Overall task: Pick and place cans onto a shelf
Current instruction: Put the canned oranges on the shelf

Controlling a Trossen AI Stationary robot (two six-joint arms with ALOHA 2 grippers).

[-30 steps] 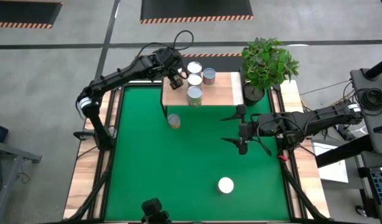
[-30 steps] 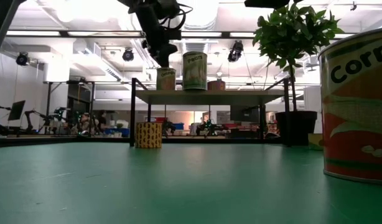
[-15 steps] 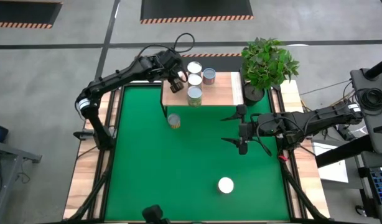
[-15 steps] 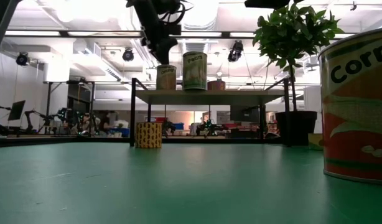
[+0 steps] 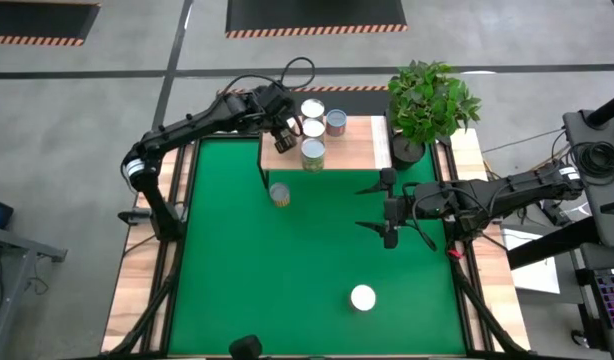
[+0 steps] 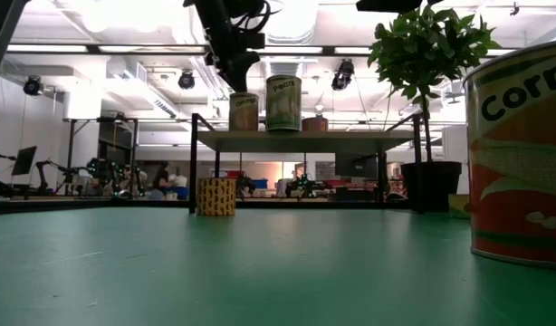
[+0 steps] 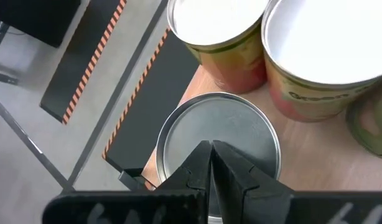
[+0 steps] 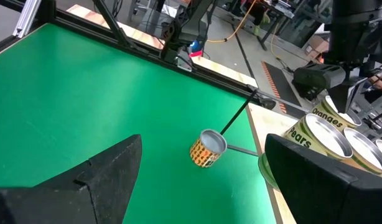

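Observation:
The shelf [image 5: 357, 150] is a light-wood board on black legs at the table's far edge. Three white-topped cans [image 5: 313, 128] stand on it, and a grey-blue one [image 5: 335, 122]. My left gripper [image 7: 211, 148] is shut over the silver top of another can [image 7: 241, 127] at the shelf's left end. An orange-labelled can [image 5: 279, 194] stands on the green table just in front of the shelf. A white-topped corn can [image 5: 362, 297] stands near the front edge. My right gripper [image 5: 365, 208] is wide open and empty above the table's right half. My left gripper's shut fingertips [image 7: 203, 155] point down over the middle of the can's silver top [image 7: 241, 127]. The can stands upright on the shelf. I cannot tell whether the fingertips touch the lid.
A potted plant [image 5: 427, 105] stands at the shelf's right end. The shelf's black legs [image 6: 195, 163] stand on the green table. Open green surface [image 5: 287, 270] lies between the two loose cans.
My left gripper has shifted a little toward the table's near edge over the shelf's left end. The cans stand where they were.

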